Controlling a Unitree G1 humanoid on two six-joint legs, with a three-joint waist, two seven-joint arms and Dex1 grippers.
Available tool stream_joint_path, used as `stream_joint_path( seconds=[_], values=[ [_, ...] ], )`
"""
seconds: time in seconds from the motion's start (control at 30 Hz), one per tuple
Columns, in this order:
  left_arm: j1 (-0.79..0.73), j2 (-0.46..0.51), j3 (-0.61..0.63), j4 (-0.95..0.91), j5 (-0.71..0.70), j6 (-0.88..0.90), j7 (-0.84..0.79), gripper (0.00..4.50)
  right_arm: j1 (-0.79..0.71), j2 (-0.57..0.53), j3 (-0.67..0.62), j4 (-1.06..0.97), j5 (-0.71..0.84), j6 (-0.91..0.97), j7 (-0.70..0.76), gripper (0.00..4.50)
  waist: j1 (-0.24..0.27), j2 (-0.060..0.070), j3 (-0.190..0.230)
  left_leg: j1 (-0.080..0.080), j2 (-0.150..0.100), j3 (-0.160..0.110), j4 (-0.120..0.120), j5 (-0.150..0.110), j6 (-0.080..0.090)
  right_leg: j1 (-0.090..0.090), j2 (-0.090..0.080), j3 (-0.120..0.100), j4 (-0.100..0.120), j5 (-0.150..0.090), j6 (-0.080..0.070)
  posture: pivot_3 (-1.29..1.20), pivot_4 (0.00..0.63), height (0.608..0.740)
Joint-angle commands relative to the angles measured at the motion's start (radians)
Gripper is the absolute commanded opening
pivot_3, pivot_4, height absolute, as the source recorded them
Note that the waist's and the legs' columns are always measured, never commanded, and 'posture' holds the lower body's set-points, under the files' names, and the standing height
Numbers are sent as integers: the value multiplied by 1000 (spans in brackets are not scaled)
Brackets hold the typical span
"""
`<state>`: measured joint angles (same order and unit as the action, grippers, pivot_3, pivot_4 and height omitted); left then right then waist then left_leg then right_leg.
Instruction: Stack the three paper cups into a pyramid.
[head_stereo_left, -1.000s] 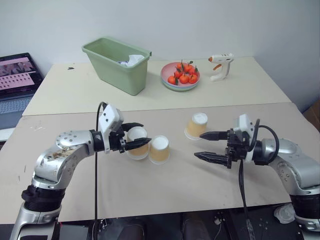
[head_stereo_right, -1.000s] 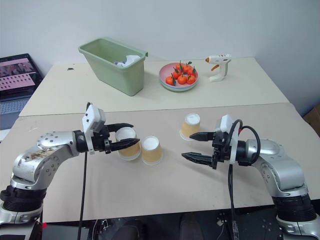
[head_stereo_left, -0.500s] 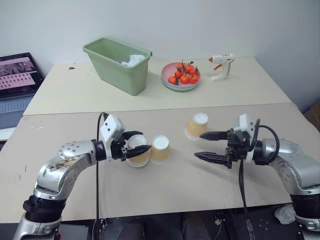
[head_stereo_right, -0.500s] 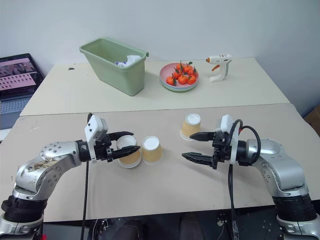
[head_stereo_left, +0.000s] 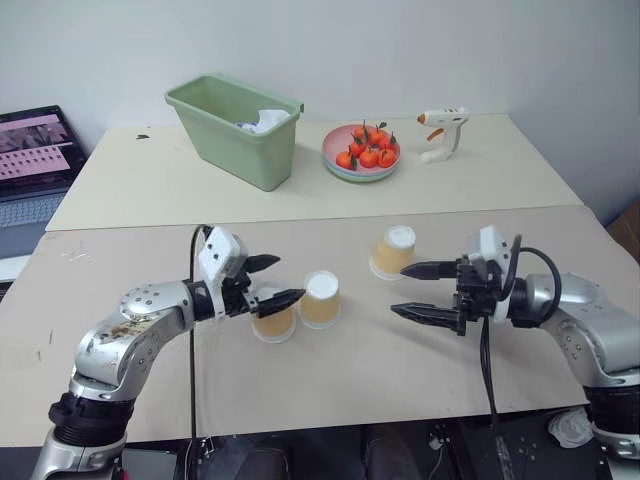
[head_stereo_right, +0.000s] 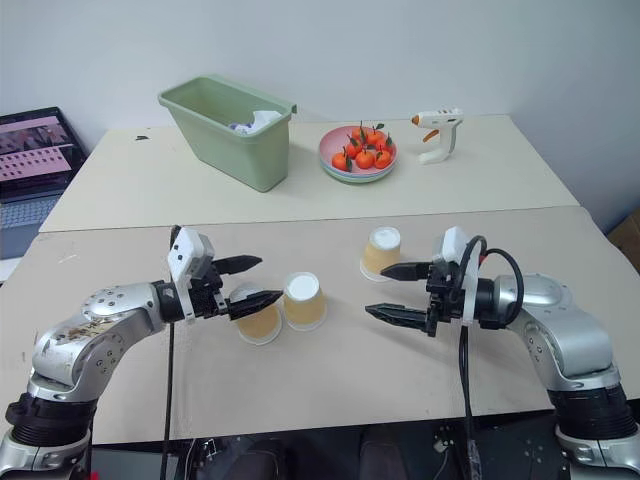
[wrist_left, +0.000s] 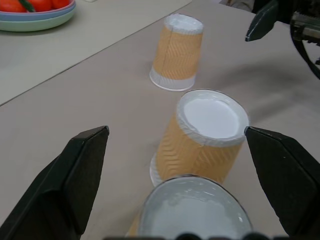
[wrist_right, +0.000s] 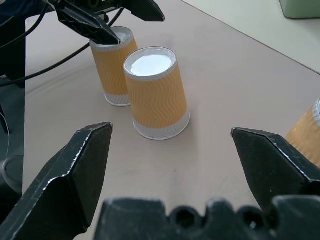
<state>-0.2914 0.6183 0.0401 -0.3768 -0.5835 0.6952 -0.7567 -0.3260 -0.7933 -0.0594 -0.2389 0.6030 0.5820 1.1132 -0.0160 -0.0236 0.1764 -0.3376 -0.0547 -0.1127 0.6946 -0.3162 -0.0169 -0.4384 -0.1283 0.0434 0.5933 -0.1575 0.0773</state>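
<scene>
Three tan-orange paper cups stand upside down on the brown table, none stacked. The left cup and the middle cup stand side by side, close together. The third cup is apart to the right. My left gripper is open, its fingers wide on either side of the left cup's top without gripping it. To the right of the third cup, my right gripper hangs open above the table with nothing between its fingers. It points left at the middle cup.
On the far table are a green bin, a pink plate of small oranges and a white glue gun. A laptop sits at the far left. Bare table lies between the middle and third cups.
My left gripper has opened and let go of the left cup, which now stands a little nearer me beside the middle cup. The right gripper has stayed still.
</scene>
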Motion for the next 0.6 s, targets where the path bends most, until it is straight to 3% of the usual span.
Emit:
stream_joint_path(
  seconds=[0.03, 0.13, 0.37, 0.47, 0.6],
  values=[
    [-10, -17, 47, -35, -20, -31, 19, 4434, -24, -17, -18, -3, 14, 8, 15, 4500, 0, 0, 0, 0, 0, 0, 0, 0, 0, 0, 0, 0, 0, 0, 0, 0, 150, 725],
    [-14, -24, 65, -57, -28, -31, 34, 4434, -35, -19, -11, 10, 10, 5, 23, 4500, 0, 0, 0, 0, 0, 0, 0, 0, 0, 0, 0, 0, 0, 0, 0, 0, 150, 725],
    [-88, -44, 227, -174, -238, 64, 166, 4434, -54, -28, -1, 46, -7, -5, 45, 4500, 0, 0, 0, 0, 0, 0, 0, 0, 0, 0, 0, 0, 0, 0, 0, 0, 150, 725],
    [-82, -14, 300, -214, -356, 114, 198, 4434, -64, -49, -6, 101, -35, -23, 59, 4500, -1, 0, 0, 0, 0, 0, 0, 0, 0, 0, 0, 0, 0, 0, 0, 0, 150, 725],
    [-28, 99, 352, -246, -471, 171, 132, 4434, -91, -105, 3, 230, -123, -102, 101, 4500, -3, 0, 0, 0, 0, 0, 0, 0, 0, 0, 0, 0, 0, 0, 0, 0, 150, 725]
  ],
)
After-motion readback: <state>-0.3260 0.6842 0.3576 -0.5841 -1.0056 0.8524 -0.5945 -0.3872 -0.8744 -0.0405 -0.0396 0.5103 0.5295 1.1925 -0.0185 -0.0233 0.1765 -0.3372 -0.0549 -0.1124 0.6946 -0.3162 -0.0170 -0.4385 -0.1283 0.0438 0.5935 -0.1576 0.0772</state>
